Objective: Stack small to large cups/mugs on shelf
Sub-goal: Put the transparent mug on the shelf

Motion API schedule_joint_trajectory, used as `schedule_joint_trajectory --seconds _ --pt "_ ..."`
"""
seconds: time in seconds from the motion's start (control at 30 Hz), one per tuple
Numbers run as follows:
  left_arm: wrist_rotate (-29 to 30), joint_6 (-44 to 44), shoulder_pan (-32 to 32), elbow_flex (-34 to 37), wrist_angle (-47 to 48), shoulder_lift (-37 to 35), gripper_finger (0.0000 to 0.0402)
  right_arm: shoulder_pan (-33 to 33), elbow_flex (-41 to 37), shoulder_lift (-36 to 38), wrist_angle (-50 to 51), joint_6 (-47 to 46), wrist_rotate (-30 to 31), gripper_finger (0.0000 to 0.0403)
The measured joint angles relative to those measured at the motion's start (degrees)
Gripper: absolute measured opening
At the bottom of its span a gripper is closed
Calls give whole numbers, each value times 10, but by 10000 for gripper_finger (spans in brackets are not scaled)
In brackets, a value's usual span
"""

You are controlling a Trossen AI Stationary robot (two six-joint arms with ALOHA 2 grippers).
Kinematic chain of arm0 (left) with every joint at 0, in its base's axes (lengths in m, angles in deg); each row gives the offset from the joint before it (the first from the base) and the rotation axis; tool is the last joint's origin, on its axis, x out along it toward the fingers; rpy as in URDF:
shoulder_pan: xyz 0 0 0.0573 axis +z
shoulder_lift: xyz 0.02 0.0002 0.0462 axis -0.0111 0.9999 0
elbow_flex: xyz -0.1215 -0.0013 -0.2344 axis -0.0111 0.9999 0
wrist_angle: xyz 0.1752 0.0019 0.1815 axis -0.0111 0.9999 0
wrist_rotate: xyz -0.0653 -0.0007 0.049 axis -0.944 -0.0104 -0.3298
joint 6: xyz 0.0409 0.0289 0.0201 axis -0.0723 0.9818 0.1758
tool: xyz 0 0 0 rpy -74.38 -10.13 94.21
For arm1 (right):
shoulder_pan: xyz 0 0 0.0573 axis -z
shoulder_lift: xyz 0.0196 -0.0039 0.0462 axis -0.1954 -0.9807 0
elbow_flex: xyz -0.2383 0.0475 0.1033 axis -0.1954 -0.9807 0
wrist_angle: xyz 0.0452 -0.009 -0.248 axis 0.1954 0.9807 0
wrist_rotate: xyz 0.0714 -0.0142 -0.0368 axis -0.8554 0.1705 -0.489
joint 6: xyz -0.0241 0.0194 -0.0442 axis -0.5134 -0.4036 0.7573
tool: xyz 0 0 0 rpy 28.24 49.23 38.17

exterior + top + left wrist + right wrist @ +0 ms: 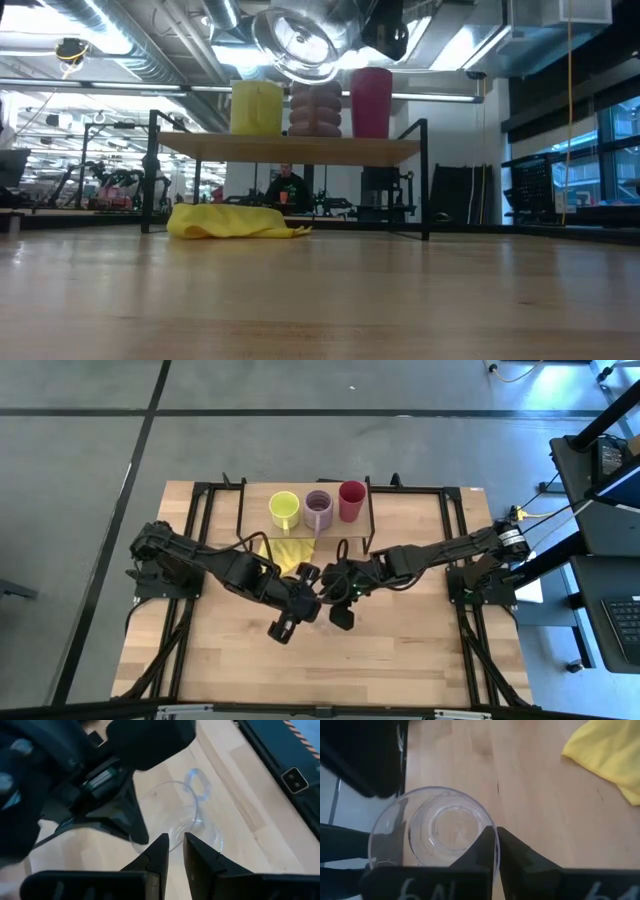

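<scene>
The clear glass [300, 40], which has a small handle [197, 782], is up in the air over the table's middle, between both grippers. My left gripper [172, 851] and my right gripper [494, 847] meet there, only the right one shut on the glass. In the high view the left gripper [308, 592] and the right gripper [336, 588] almost touch, in front of the shelf. On the shelf [290, 148] stand the lime-yellow mug [284, 510], the lilac mug [318, 510] and the red cup [352, 500], left to right, upright in a row. My left gripper is slightly open by the glass's thin wall, on the side away from the handle. The glass is lifted clear of the table. My right gripper has the rim [490, 827] of the glass, one finger inside and one outside. The view looks down into the open mouth at the base [450, 830]. The glass hangs clear above the tabletop.
A yellow cloth [285, 550] lies crumpled on the table under the shelf's front edge, also the cloth [235, 222] in the low view. Black shelf legs [425, 180] stand at the shelf's ends. Bare tabletop [400, 650] spreads toward the near edge.
</scene>
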Motion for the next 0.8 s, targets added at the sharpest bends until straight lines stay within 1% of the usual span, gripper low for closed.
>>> schedule_joint_trajectory --seconds 0.23,0.33,0.53,0.73,0.8 --pt "5 -38 24 0 19 -16 51 1 0 3 44 -1 8 16" --pt "6 -39 35 1 30 -25 51 1 0 7 76 -4 26 16" --pt "8 -46 44 0 36 -42 51 18 0 38 123 -31 82 16" --pt "-3 -50 44 0 68 -45 51 40 0 68 128 -31 99 16" --pt "-2 -50 47 5 63 -45 51 42 0 77 138 -31 108 16"
